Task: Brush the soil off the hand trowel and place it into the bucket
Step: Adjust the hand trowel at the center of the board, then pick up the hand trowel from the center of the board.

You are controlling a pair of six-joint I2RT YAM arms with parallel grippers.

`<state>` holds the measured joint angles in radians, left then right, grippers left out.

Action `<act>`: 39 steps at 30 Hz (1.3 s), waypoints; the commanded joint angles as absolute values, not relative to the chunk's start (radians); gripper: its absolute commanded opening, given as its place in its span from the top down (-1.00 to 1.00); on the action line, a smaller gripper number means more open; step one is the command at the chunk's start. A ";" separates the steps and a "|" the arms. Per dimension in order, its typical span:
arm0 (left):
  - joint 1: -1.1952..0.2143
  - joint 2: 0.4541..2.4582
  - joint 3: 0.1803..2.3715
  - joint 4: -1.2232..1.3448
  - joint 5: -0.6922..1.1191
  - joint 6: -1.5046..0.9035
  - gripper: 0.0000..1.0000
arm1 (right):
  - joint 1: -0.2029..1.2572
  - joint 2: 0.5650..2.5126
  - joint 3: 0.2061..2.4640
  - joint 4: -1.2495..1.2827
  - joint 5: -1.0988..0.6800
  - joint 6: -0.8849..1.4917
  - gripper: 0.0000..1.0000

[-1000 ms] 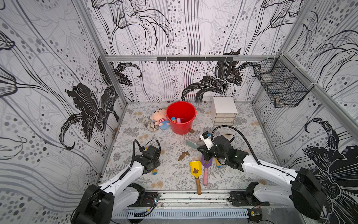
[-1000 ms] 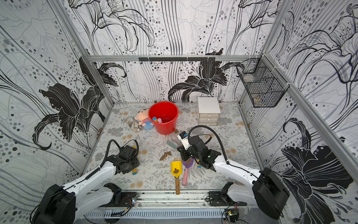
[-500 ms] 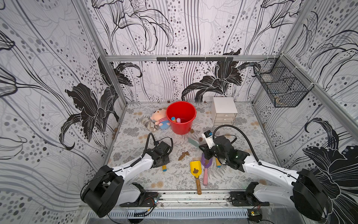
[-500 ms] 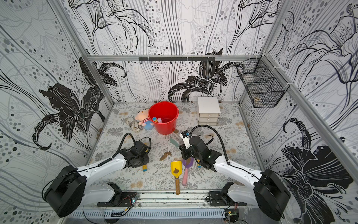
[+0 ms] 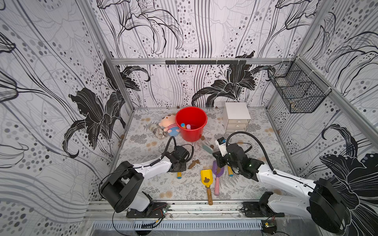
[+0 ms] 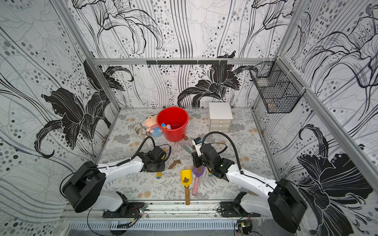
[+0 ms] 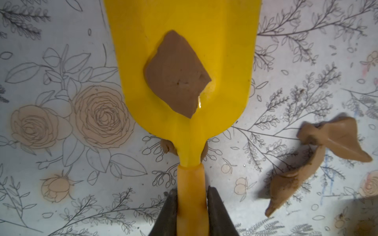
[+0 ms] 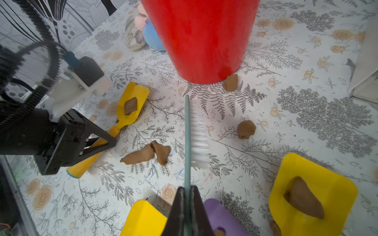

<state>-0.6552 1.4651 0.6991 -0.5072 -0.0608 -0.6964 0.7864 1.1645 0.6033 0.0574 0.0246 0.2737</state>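
My left gripper [image 7: 191, 196] is shut on the orange handle of a yellow hand trowel [image 7: 184, 61]. A brown clump of soil [image 7: 176, 75] sits on its blade. In both top views the left gripper [image 5: 180, 163] covers most of this trowel; only the handle's blue end [image 5: 179, 175] shows. My right gripper [image 8: 187, 196] is shut on a teal brush [image 8: 187, 132] with white bristles, held right of the trowel [image 8: 133, 102]. The red bucket [image 5: 191, 123] stands just beyond both.
Loose soil clumps [image 8: 147, 154] lie between the grippers, and others [image 8: 246, 129] nearer the bucket. A second yellow trowel [image 5: 207, 179] and a purple one [image 5: 216, 173] lie at the front. A plush doll [image 5: 168, 125], white drawer box [image 5: 237, 117] and wire basket [image 5: 298, 92] are behind.
My left arm has swung right toward the middle of the table, and the yellow trowel has come along with it. The right arm with the brush has barely shifted.
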 commanded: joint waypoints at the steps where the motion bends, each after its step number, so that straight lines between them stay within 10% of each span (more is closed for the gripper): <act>1: -0.670 1.476 0.685 -0.476 -0.032 -0.665 0.41 | 0.781 1.142 0.593 0.036 0.052 0.287 1.00; 13: -0.742 1.387 0.585 -0.458 -0.023 -0.782 0.15 | 0.782 1.163 0.612 0.038 0.036 0.293 1.00; 28: -0.741 1.206 0.575 -0.515 0.008 -0.756 0.98 | 0.651 1.090 0.626 0.001 -0.216 0.368 1.00; 39: -0.739 1.076 0.842 -0.853 0.205 -0.627 1.00 | 0.535 1.014 0.675 0.015 -0.606 0.611 1.00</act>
<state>-0.7353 1.0878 0.7658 -0.7429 0.1337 -0.7059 0.5381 1.0145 0.6281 0.0078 -0.4667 0.5140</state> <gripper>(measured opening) 0.253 0.070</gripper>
